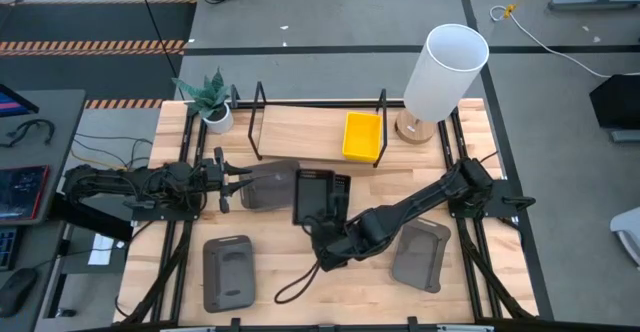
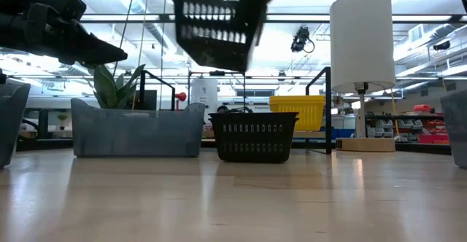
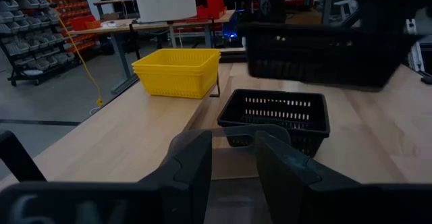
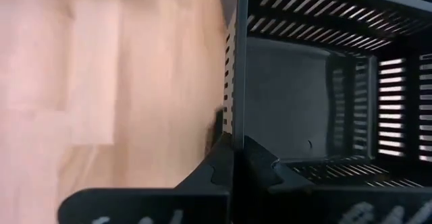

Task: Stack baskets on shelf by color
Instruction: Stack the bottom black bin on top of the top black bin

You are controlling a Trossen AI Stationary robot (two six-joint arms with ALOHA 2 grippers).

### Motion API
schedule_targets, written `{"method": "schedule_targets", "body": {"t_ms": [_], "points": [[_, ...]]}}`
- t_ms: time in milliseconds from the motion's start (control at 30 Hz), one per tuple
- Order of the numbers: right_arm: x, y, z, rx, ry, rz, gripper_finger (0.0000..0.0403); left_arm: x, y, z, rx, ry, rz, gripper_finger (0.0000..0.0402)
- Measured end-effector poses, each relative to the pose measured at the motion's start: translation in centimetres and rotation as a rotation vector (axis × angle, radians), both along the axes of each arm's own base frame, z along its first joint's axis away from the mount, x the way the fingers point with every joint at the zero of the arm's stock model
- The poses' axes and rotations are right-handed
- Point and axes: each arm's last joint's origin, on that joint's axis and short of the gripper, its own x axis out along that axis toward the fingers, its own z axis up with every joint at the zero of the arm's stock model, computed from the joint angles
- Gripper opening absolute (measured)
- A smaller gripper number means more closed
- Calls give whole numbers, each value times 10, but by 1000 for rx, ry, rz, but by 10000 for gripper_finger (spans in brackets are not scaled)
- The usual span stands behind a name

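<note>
My right gripper (image 4: 233, 158) is shut on a small black slotted basket (image 2: 215, 27), which hangs tilted high above the table. A second black basket (image 2: 254, 136) stands on the table under it. A yellow basket (image 1: 361, 135) sits on the light-wood shelf (image 1: 300, 132) at the far side. My left gripper (image 1: 232, 180) waits open at the left. A dark grey basket (image 1: 270, 184) stands right in front of its fingertips, resting on its base. My right gripper pinches the rim of one wall (image 4: 236, 126) of the black basket near a corner, one finger (image 4: 260, 166) inside the basket and one outside. It comes slanting down from the table's near right. The basket is lifted clear and tilted. Whether my left gripper touches the grey basket I cannot tell.
Two more dark grey baskets (image 1: 228, 272) (image 1: 422, 254) stand upright near the front edge, with a black cable (image 1: 300, 282) between them. A white lamp (image 1: 445, 72) stands at the shelf's right end and a potted plant (image 1: 213, 97) at its left.
</note>
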Motion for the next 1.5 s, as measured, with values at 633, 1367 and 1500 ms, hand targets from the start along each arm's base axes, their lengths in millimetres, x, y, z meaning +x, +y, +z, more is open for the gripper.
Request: {"method": "schedule_targets", "body": {"t_ms": [633,1367,1500], "points": [[-12,-28,-59,-1,154,-173,10,0,0,0,0,0,1,121],[-11,-28,-64,28,147,-165,61,0,0,0,0,0,0,121],[-11,-27,-64,36,157,-152,77,0,0,0,0,0,0,121]]}}
